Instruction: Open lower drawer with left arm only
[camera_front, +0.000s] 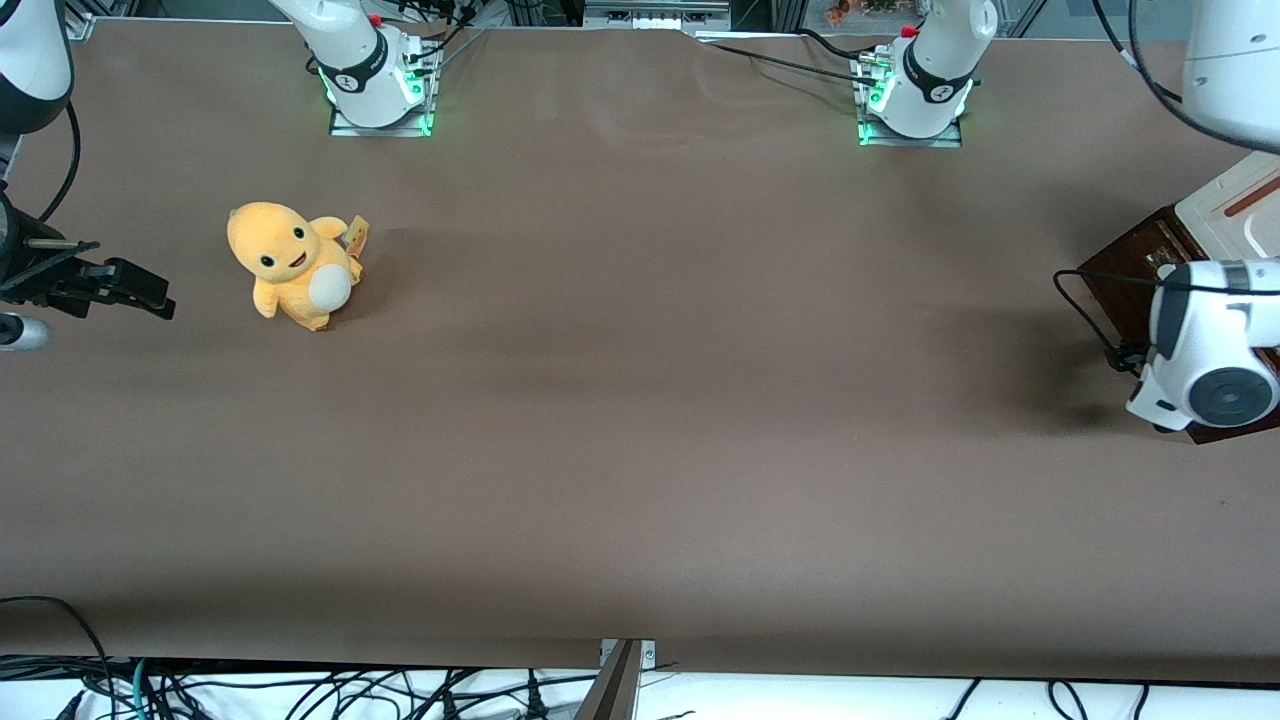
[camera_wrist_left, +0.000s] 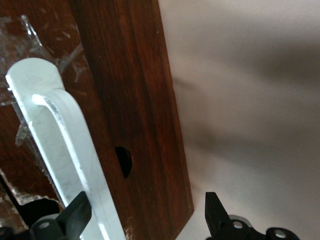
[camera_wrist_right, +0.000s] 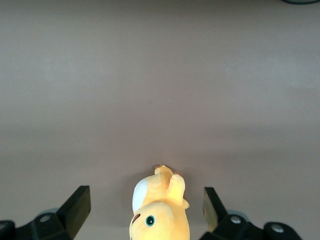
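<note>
The left arm (camera_front: 1205, 350) is hanging over the small dark cabinet (camera_front: 1130, 270), which is sitting at the working arm's end of the table (camera_front: 640, 450), against that edge. Its gripper (camera_wrist_left: 145, 220) is standing released at the lower drawer (camera_wrist_left: 135, 100), jaws spread wide: one finger (camera_wrist_left: 75, 215) is lying beside the white bar handle (camera_wrist_left: 65, 155), the other is hanging off the drawer front's edge over bare table. A yellow plush toy (camera_front: 290, 265) is sitting toward the parked arm's end, leaving the wide brown middle open.
</note>
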